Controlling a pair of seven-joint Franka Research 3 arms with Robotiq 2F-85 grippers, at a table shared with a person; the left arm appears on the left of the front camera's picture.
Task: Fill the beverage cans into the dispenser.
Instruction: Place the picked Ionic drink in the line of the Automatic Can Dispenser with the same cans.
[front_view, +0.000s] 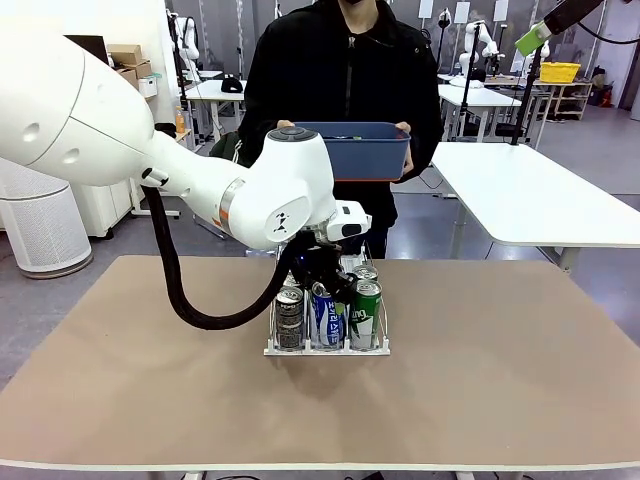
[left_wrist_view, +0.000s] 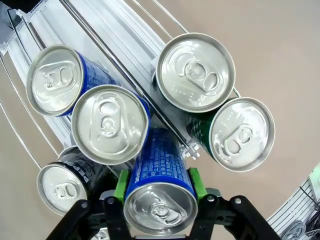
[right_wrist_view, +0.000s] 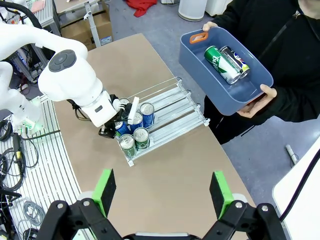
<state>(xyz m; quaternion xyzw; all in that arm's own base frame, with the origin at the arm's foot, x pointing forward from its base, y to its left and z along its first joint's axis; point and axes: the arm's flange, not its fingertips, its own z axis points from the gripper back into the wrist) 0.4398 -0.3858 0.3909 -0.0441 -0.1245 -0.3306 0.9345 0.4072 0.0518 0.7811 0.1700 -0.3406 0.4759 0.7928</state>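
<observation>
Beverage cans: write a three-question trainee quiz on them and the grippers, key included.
1. True or false: the right gripper is shut on a can.
2. Pick one: the can clamped in the left gripper is A green, B blue, C black.
3. Fill the gap: the blue tub holds ___ cans.
Key: 1 false, its jaws stand open and hold nothing; 2 B; 3 two.

Dispenser (front_view: 327, 350) robot-side end packed with beverage cans (front_view: 325, 315), left arm (front_view: 270, 195) overhanging it; far lanes bare; table (front_view: 500, 340) either side open.
</observation>
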